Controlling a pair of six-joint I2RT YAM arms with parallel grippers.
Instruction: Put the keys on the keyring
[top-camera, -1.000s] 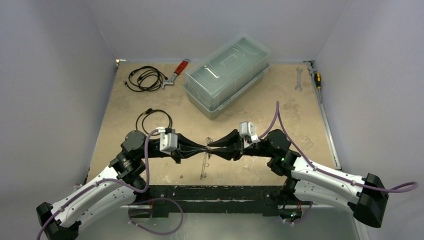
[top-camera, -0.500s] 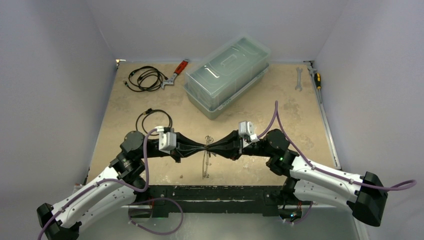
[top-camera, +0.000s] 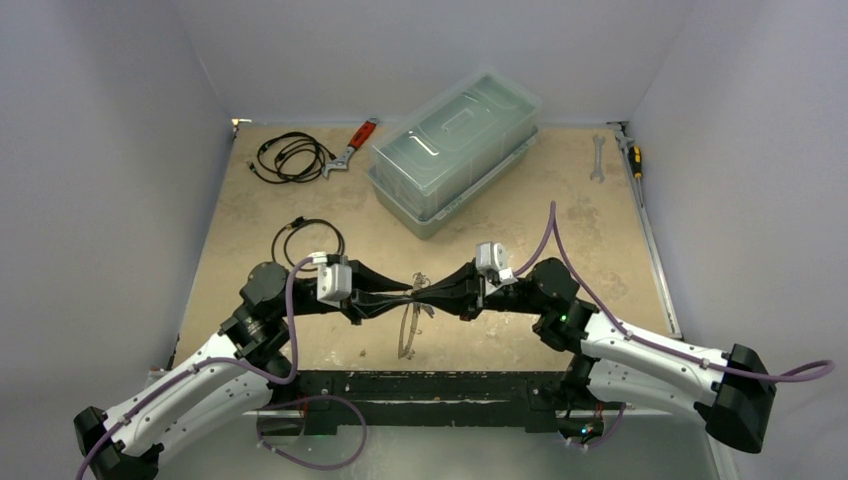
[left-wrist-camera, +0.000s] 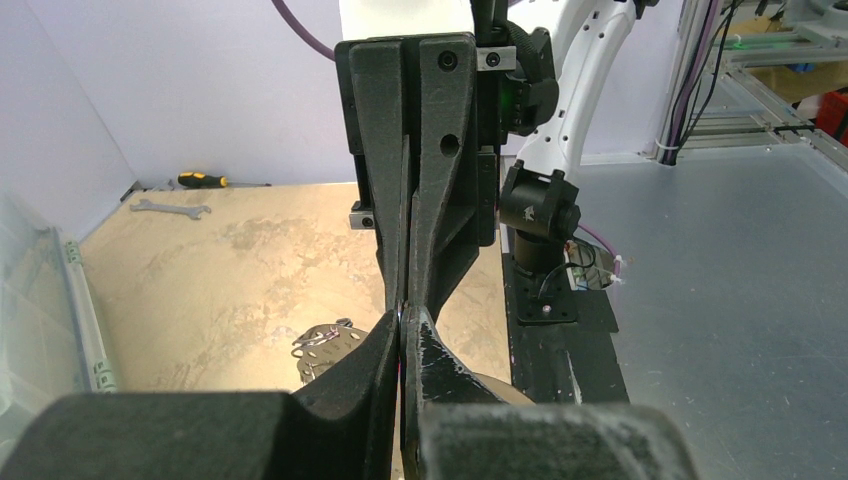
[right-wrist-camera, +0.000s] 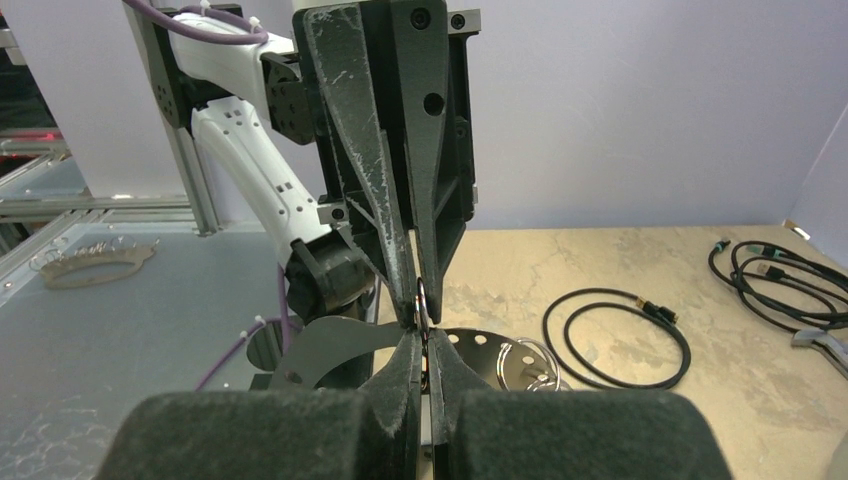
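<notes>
My two grippers meet tip to tip above the near middle of the table. The right gripper (top-camera: 426, 291) (right-wrist-camera: 423, 338) is shut on a small silver split ring (right-wrist-camera: 421, 297). That ring also sits between the tips of the left gripper (top-camera: 412, 291) (left-wrist-camera: 402, 320), whose jaws are slightly open. Below the tips hangs the keyring (top-camera: 403, 347), a large flat grey hoop (right-wrist-camera: 320, 345) with holes along its rim and small silver rings (right-wrist-camera: 527, 365) on it. In the left wrist view part of the keyring (left-wrist-camera: 335, 350) shows beside my finger. The keys and their tags are hidden.
A clear lidded plastic box (top-camera: 455, 150) stands at the back middle. Black cable coils lie at left (top-camera: 308, 240) and back left (top-camera: 290, 157), beside a red-handled wrench (top-camera: 352, 148). A spanner (top-camera: 598, 157) and screwdriver (top-camera: 633, 160) lie back right.
The hanging keyring has turned from edge-on to a wider oval. Both gripper tips have stayed pressed together at the same spot, and the right jaws have closed.
</notes>
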